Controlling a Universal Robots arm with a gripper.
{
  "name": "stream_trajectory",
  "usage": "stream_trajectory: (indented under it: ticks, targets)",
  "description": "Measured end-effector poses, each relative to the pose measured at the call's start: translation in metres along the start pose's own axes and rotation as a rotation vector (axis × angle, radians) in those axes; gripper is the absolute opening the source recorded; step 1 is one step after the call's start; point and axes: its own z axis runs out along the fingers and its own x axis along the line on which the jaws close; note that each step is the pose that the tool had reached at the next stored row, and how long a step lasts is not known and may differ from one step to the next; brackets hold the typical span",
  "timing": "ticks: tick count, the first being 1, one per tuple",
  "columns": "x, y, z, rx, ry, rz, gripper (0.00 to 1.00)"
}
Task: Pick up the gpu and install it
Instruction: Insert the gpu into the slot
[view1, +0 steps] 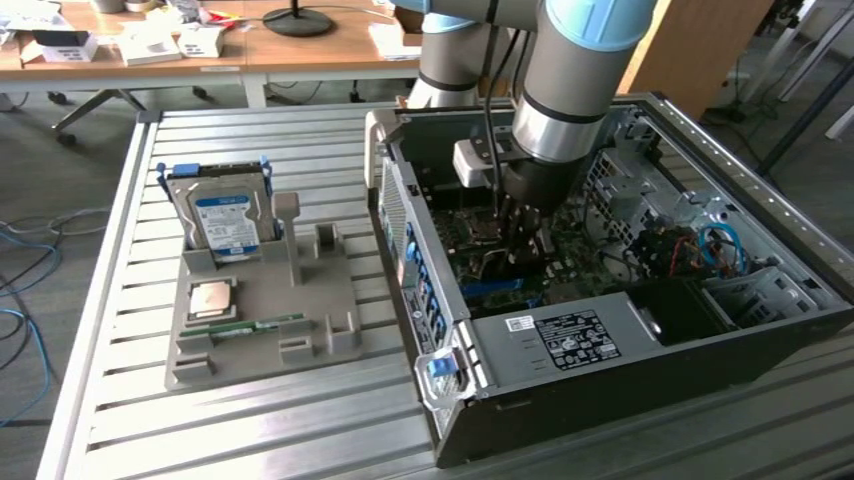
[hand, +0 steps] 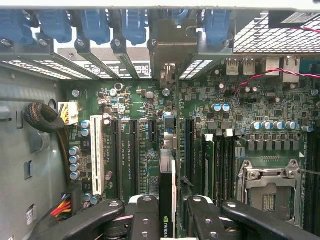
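Black hand (hand: 168, 202) partly closed on gpu (hand: 167, 175), edge toward motherboard (hand: 125, 100) inside computer case (view1: 574, 400); hard drive (view1: 227, 222) in grey tray (view1: 267, 330)

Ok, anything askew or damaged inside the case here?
Nothing stands out. The graphics card sits straight in the hand, edge-on over the board, parallel to its slots; no loose or bent parts show.

You're in a robotics lab/workshop w/ office space behind: a robot arm (view1: 574, 90) reaches into an open PC case (view1: 641, 400) on a slatted alu desk (view1: 267, 420), next to a grey parts fixture (view1: 254, 345). Wooden desks (view1: 320, 50) w/ boxes (view1: 147, 45) at the back, blue cables (view1: 27, 270) loose on the floor.
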Motion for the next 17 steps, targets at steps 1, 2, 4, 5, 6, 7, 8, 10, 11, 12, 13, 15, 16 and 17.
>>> stream_trajectory:
  ticks: [1,2,4,5,6,7,8,10,11,12,13,15,16,17]
  targets:
    - [0.0,0.0,0.0,0.0,0.0,0.0,0.26]
    - [0.0,0.0,0.0,0.0,0.0,0.0,0.26]
    - [0.0,-0.001,0.0,-0.0001,0.0,0.0,0.26]
    - [0.0,-0.0017,0.0,0.0,0.0,0.0,0.26]
    - [0.0,-0.002,0.0,-0.0001,0.0001,0.0,0.26]
    - [-0.0001,-0.002,0.0,0.0,0.0,0.0,0.26]
    - [-0.0001,-0.002,0.0001,0.0001,-0.0001,0.0,0.26]
    - [-0.0001,-0.0021,0.0,0.0,0.0,0.0,0.26]
    - [-0.0001,-0.0021,0.0,0.0,0.0001,0.0,0.26]
    - [-0.0001,-0.0021,0.0,0.0,0.0,0.0,0.26]
    - [-0.0001,-0.0021,-0.0001,0.0001,-0.0001,0.0,0.26]
    - [-0.0001,-0.0021,-0.0009,-0.0001,0.0002,0.0,0.26]
    - [-0.0001,-0.0021,-0.0015,-0.0001,0.0002,0.0,0.26]
    - [-0.0001,-0.0021,-0.0024,0.0,0.0001,0.0,0.26]
